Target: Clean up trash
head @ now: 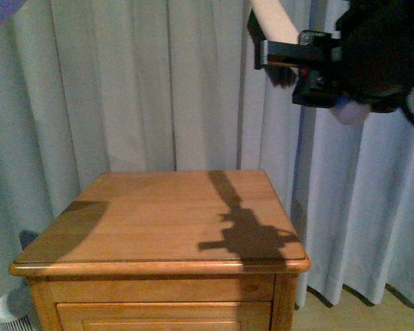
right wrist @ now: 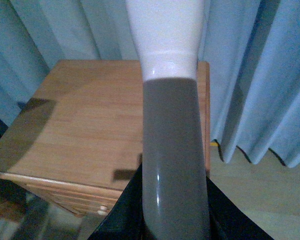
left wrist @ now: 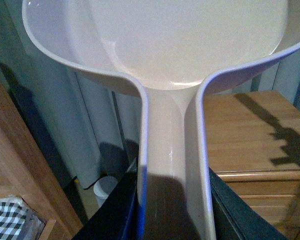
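The trash is out of view in all three views. In the left wrist view my left gripper [left wrist: 172, 210] is shut on the handle of the pink dustpan [left wrist: 190, 40]. The pan is held up in the air, and the part of it that shows holds nothing. In the front view my right gripper [head: 265, 55] is high at the upper right, shut on the pale brush handle [head: 276, 21]. The same brush handle [right wrist: 170, 125] fills the right wrist view between the jaws of the right gripper [right wrist: 175, 205]. The left arm does not show in the front view.
A wooden cabinet [head: 165, 207] stands in front of me, its top bare except for shadows. Pale curtains [head: 124, 83] hang behind it. A white round object [head: 10, 314] sits on the floor at the left. A checked pillow [left wrist: 7, 220] lies beside other wooden furniture [left wrist: 20, 165].
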Controlling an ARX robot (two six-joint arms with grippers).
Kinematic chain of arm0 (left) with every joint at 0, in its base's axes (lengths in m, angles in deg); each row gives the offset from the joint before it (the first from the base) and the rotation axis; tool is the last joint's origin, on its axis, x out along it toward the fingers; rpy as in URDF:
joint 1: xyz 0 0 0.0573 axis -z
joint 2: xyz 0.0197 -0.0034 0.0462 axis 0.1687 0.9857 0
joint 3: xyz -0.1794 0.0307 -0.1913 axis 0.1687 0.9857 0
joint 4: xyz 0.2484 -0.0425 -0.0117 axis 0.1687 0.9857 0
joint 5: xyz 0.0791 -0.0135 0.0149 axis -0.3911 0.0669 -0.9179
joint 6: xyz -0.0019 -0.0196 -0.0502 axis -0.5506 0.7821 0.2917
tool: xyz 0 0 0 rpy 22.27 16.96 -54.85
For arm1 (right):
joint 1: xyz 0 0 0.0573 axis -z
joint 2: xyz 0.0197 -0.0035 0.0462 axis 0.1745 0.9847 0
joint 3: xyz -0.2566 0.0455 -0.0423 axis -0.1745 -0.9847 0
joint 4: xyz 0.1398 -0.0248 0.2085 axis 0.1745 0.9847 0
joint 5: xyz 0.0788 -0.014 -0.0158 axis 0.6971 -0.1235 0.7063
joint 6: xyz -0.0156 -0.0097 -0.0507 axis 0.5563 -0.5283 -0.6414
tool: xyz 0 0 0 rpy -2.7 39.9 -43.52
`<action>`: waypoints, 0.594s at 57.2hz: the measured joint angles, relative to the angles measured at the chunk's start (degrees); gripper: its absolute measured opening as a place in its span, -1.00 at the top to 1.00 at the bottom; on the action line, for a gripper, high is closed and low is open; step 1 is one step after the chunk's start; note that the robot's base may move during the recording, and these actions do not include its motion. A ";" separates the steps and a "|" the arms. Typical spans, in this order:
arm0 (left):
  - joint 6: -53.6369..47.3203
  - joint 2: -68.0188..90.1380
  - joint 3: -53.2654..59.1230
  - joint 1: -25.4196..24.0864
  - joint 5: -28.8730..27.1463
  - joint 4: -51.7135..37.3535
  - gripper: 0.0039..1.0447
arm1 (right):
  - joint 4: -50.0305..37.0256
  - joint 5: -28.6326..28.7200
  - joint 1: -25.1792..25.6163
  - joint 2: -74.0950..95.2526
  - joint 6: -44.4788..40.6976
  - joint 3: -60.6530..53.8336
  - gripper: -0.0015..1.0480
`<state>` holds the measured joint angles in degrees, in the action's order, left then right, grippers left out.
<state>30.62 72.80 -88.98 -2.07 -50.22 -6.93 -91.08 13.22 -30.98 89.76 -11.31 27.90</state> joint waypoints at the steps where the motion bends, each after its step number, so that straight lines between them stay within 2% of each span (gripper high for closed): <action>1: 0.00 0.00 0.00 0.00 0.00 0.00 0.47 | -0.15 -0.20 0.09 -0.76 -0.28 -0.63 0.62; 15: 0.00 0.00 0.00 0.00 0.00 0.00 0.47 | -1.07 -5.29 2.14 -20.98 -3.98 -12.94 0.62; 34: 0.00 0.00 0.00 0.00 0.02 0.00 0.47 | 4.74 -9.05 3.56 -40.35 -3.39 -22.60 0.62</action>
<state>30.62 72.80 -88.98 -2.07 -50.20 -6.93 -86.33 4.17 -27.41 49.42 -14.70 5.30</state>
